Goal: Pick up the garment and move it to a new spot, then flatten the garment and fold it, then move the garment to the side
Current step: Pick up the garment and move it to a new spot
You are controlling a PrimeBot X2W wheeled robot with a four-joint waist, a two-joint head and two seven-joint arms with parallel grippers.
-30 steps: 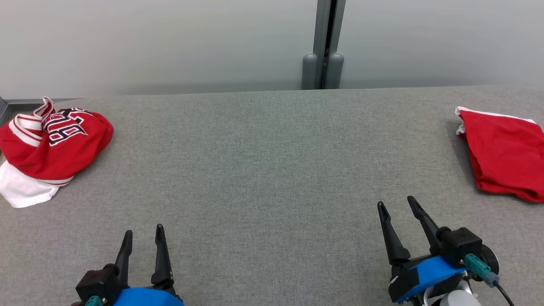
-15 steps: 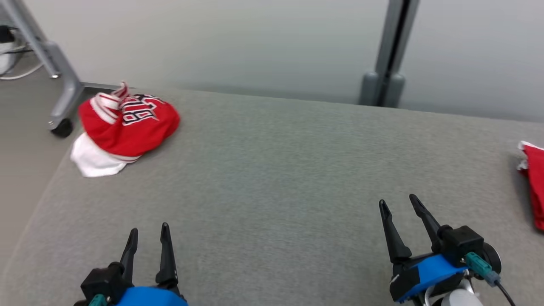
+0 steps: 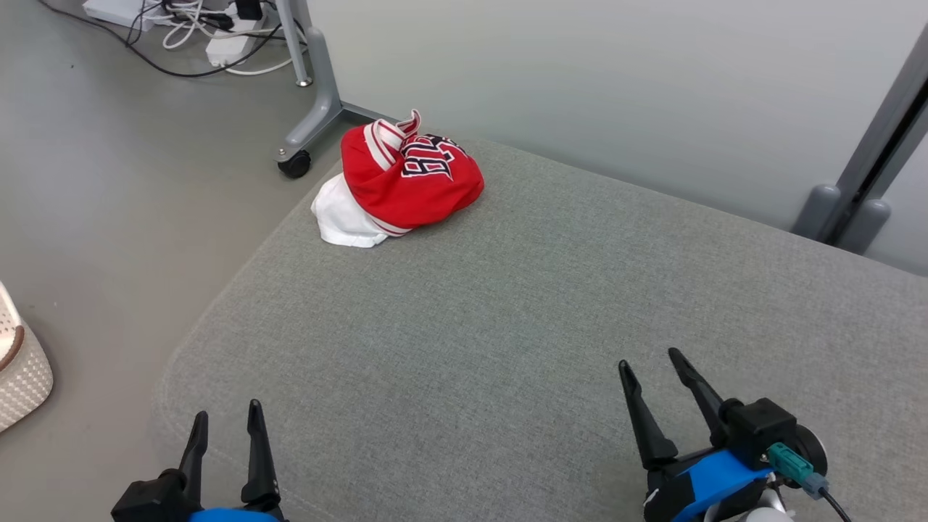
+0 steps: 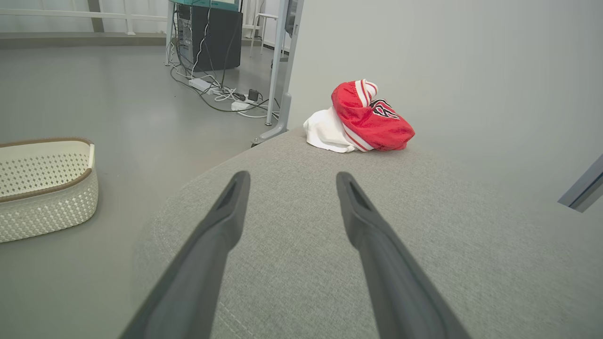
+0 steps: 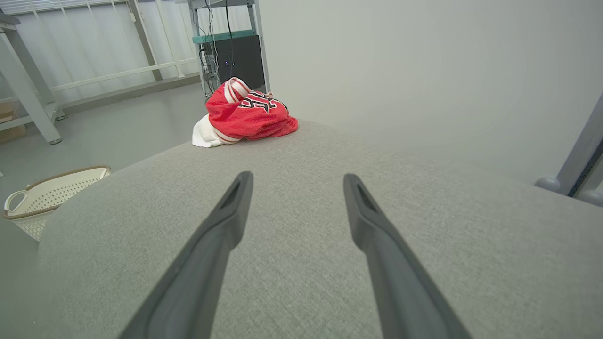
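We are seeing the garment (image 3: 413, 181) bunched up, its black lettering folding out of sight, unreadable. At the near left the basket (image 3: 22, 377) is running off the edge, and the left gripper (image 3: 227, 409) is losing its body below the bottom edge.

The garment (image 3: 413, 185) lies on the table (image 3: 507, 326), far left.

Bright, even light, soft shadows, sharp focus, wide-angle edges
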